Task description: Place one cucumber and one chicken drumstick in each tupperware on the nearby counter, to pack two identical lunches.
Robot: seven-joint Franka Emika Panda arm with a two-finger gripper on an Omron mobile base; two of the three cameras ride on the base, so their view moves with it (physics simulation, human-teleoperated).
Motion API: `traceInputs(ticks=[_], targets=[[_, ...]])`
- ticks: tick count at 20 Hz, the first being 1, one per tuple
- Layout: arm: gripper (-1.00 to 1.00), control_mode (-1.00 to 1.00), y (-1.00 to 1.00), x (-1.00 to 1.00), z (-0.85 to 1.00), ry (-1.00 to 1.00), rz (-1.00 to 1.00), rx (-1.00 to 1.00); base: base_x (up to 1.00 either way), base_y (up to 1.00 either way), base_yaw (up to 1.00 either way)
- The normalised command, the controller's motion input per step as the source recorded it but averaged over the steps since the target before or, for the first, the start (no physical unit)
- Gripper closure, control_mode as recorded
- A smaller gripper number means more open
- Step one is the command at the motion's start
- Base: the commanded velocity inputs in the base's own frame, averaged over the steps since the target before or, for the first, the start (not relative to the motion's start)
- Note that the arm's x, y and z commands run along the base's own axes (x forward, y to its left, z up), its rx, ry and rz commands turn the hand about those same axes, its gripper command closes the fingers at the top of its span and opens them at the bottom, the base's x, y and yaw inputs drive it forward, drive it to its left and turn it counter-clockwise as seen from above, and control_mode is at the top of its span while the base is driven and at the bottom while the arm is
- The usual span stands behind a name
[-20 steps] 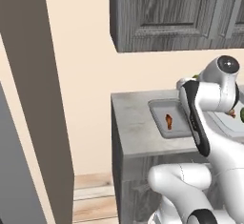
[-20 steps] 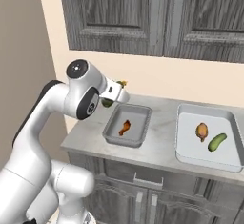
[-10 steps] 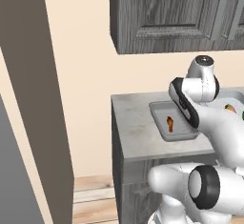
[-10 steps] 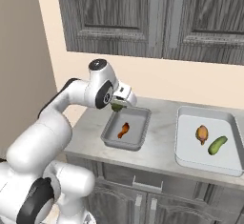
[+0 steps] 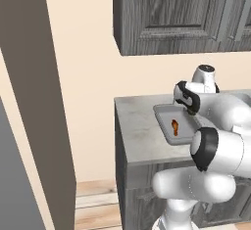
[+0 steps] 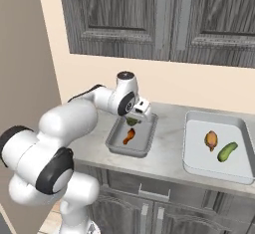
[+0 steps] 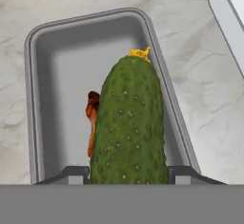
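My gripper (image 7: 129, 173) is shut on a bumpy green cucumber (image 7: 128, 123), which hangs over the smaller all-grey tupperware (image 7: 31, 75). A brown chicken drumstick (image 7: 90, 116) lies on that tray's floor, partly hidden behind the cucumber. From the right base view, the gripper (image 6: 135, 120) hovers above the far end of the small tupperware (image 6: 113, 146), with the drumstick (image 6: 128, 136) below it. The larger white-floored tupperware (image 6: 190, 162) holds another drumstick (image 6: 211, 139) and another cucumber (image 6: 227, 151). In the left base view the small tupperware (image 5: 162, 126) and its drumstick (image 5: 175, 126) show beside my arm.
Both trays rest on the pale marbled counter (image 6: 164, 159) over dark cabinets. Dark upper cabinets (image 6: 149, 14) hang above against the beige wall. A tall brown panel (image 5: 34, 102) stands left of the counter's end (image 5: 120, 141).
My arm has stretched forward, carrying the cucumber from the small tray's left side to above its far end. The grip has stayed the same.
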Motion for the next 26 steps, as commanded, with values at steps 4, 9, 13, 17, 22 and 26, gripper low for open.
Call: traceInputs(ticks=[4,9,13,17,22,26], targets=[[1.00,-1.00,-0.27,0.25,-0.71,-0.10,0.00,0.08,0.00,0.00,0.00],[1.00,-1.00,0.00,0.68,-0.60,-0.10,0.00,0.00,0.00,0.00,0.00],[1.00,-1.00,0.22,0.67,-0.54,-0.04,0.00,-0.02,0.00,0.00,0.00],[-1.00,-1.00,0.10,0.27,-0.27,0.00,0.00,-0.03,0.00,0.00,0.00],[-1.00,-1.00,-0.02,-0.10,0.25,-0.02,0.00,0.01,0.00,0.00,0.00],[-1.00,-1.00,0.00,-0.29,0.98,-0.09,0.00,0.00,0.00,0.00,0.00]])
